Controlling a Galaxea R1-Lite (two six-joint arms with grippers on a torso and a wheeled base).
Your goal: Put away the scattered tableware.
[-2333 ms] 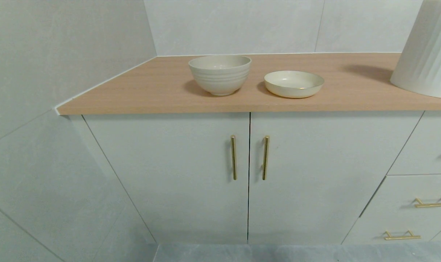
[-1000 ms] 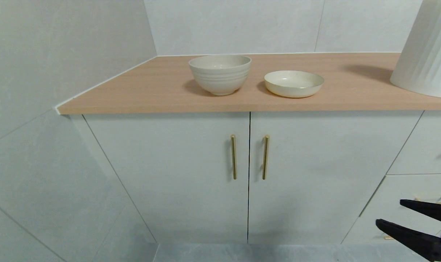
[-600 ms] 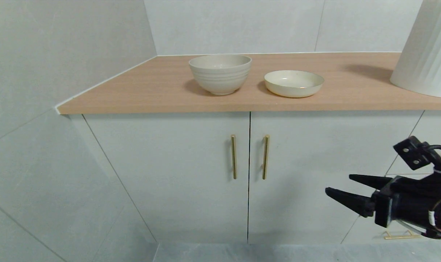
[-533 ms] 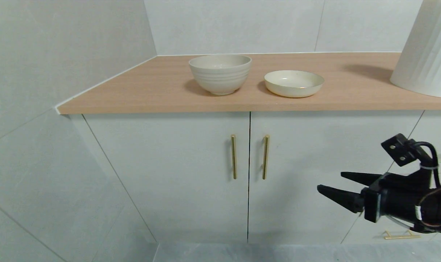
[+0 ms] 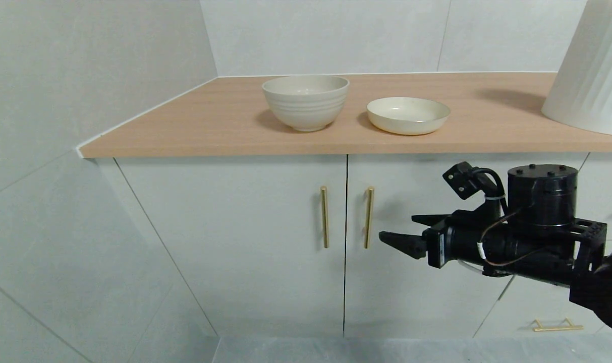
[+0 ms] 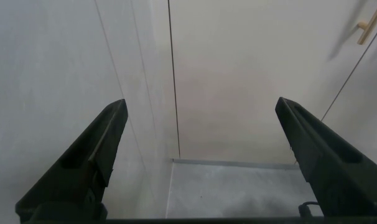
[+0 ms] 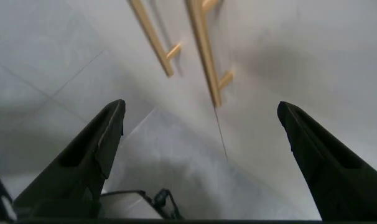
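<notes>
A deep cream bowl point(image 5: 306, 102) and a shallow cream dish point(image 5: 408, 115) stand side by side on the wooden countertop point(image 5: 195, 128), the dish to the bowl's right. Below the counter, my right gripper point(image 5: 400, 228) is open with nothing between its fingers. It hangs in front of the right cabinet door point(image 5: 437, 282), just right of that door's gold handle point(image 5: 369, 217). The right wrist view shows both gold handles point(image 7: 204, 53) ahead of the open right gripper point(image 7: 201, 107). My left gripper point(image 6: 201, 106) is open and empty, low down, facing a pale panel and the grey floor point(image 6: 238, 193).
The left cabinet door point(image 5: 235, 252) has its own gold handle point(image 5: 324, 217); both doors are closed. A tall white ribbed vessel point(image 5: 596, 70) stands at the counter's right end. Drawers with gold pulls point(image 5: 558, 326) lie at the lower right. Tiled walls close off the left side.
My right arm has come into the head view from the lower right and moved up and left, toward the right door's handle. The bowl and dish have not moved.
</notes>
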